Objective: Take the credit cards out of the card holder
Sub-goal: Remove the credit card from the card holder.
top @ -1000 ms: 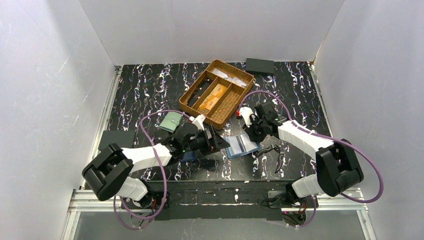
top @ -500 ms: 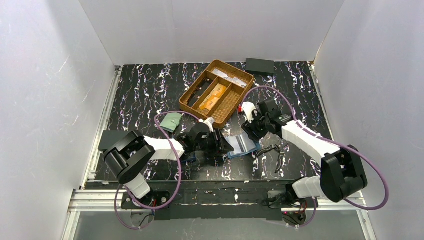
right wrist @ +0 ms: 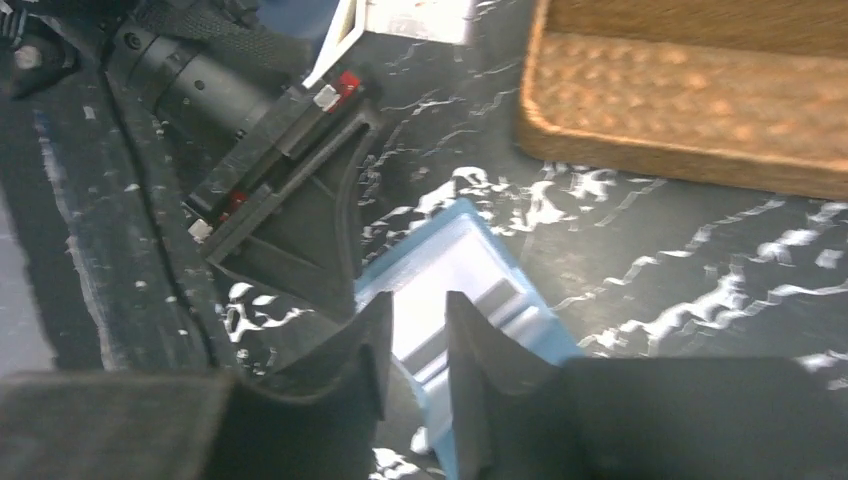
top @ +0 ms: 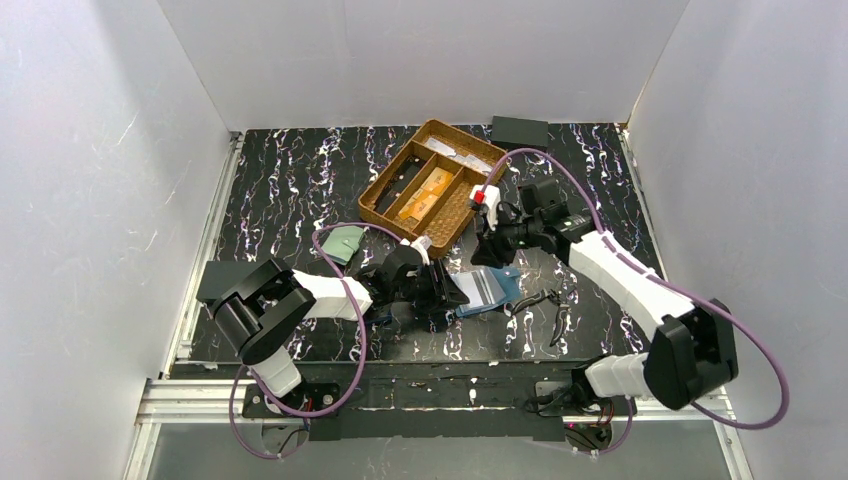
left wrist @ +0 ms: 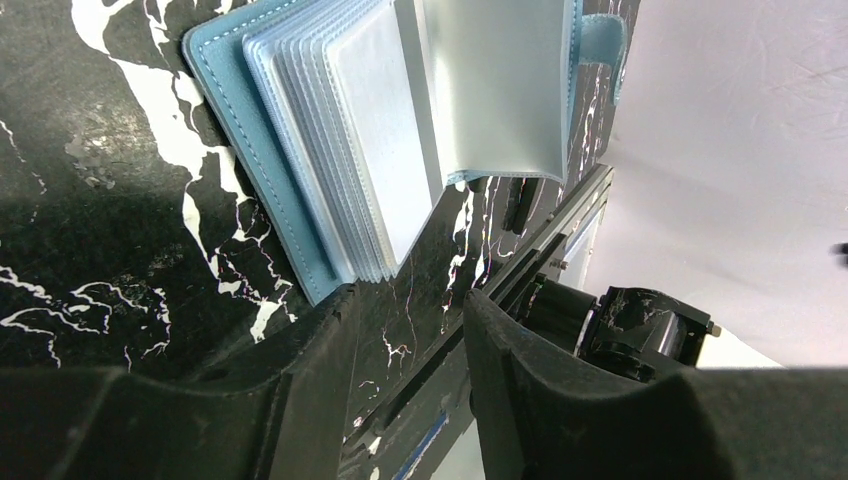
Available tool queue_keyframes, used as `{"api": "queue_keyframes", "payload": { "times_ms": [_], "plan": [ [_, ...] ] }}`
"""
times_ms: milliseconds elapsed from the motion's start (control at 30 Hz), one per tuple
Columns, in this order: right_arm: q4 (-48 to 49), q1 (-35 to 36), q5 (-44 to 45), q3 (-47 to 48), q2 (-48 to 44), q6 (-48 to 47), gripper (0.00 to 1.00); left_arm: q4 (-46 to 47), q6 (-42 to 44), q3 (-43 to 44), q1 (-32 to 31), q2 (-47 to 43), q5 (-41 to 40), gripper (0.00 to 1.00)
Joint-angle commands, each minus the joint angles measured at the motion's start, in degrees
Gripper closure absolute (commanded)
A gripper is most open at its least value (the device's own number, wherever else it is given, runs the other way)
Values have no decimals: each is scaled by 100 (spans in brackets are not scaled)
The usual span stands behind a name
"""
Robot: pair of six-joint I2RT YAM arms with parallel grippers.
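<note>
The light blue card holder (top: 487, 290) lies open on the marbled table, its clear sleeves fanned out (left wrist: 350, 150); no card shows in them. Orange credit cards (top: 432, 184) lie in the wicker basket (top: 462, 205). My left gripper (top: 447, 291) rests low at the holder's left edge, open, with only table between its fingers (left wrist: 405, 305); its left fingertip (left wrist: 335, 310) sits at the holder's corner. My right gripper (top: 490, 247) hovers above the holder's far side, slightly open and empty (right wrist: 415, 315), with the holder (right wrist: 465, 265) below it.
The basket's woven wall (right wrist: 690, 100) is close behind the right gripper. A pale green wallet (top: 345, 243) lies behind the left arm. A black box (top: 519, 131) sits at the back, a dark pad (top: 226, 277) at the left edge, and black pliers (top: 545, 303) right of the holder.
The left arm reached right to the holder's edge and its jaws narrowed. The right gripper lifted off the holder and drew back toward the basket, its jaws widening and then narrowing.
</note>
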Motion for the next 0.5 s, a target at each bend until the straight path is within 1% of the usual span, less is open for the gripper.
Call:
{"api": "queue_keyframes", "payload": {
  "times_ms": [0, 67, 267, 300, 467],
  "plan": [
    [67, 128, -665, -126, 531, 542, 71, 50, 55, 39, -23, -99, -41, 60],
    [102, 156, -287, -247, 703, 557, 73, 49, 55, -66, -26, -200, -100, 60],
    [516, 189, 388, -612, 994, 617, 72, 51, 39, -364, -27, -499, -290, 59],
    [540, 191, 468, -644, 1044, 629, 71, 51, 36, -376, -34, -514, -295, 59],
    [545, 212, 725, -732, 1249, 622, 54, 64, 67, -312, -24, -540, -271, 57]
  ]
}}
